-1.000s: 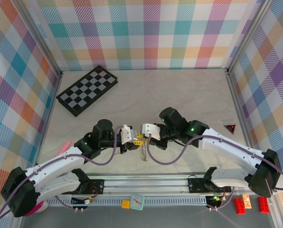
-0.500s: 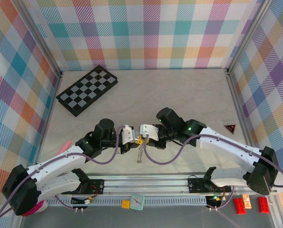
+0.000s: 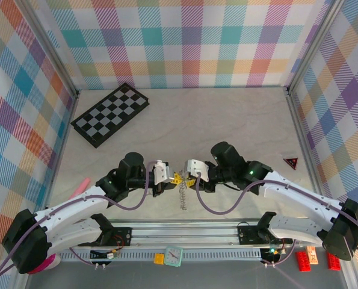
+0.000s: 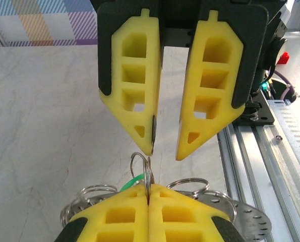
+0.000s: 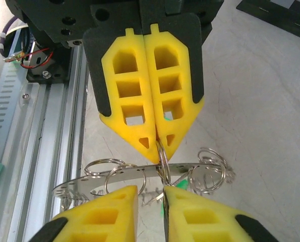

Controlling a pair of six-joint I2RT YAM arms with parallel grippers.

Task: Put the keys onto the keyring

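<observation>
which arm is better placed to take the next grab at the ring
Right, likely: the right pincer stands open with its tips at the thin silver wire loop, free to grip. The left pincer is shut on that loop.

- Top view: bright, even overhead light, sharp all over. The arms throw only faint, soft shadows on the desk [image 3: 227, 120], and wall lines bow slightly toward the corners.
- Wrist views: well lit, pale desk nearly washed out. Small glints on the keyring [image 5: 79, 182] metal, far background slightly soft.
</observation>
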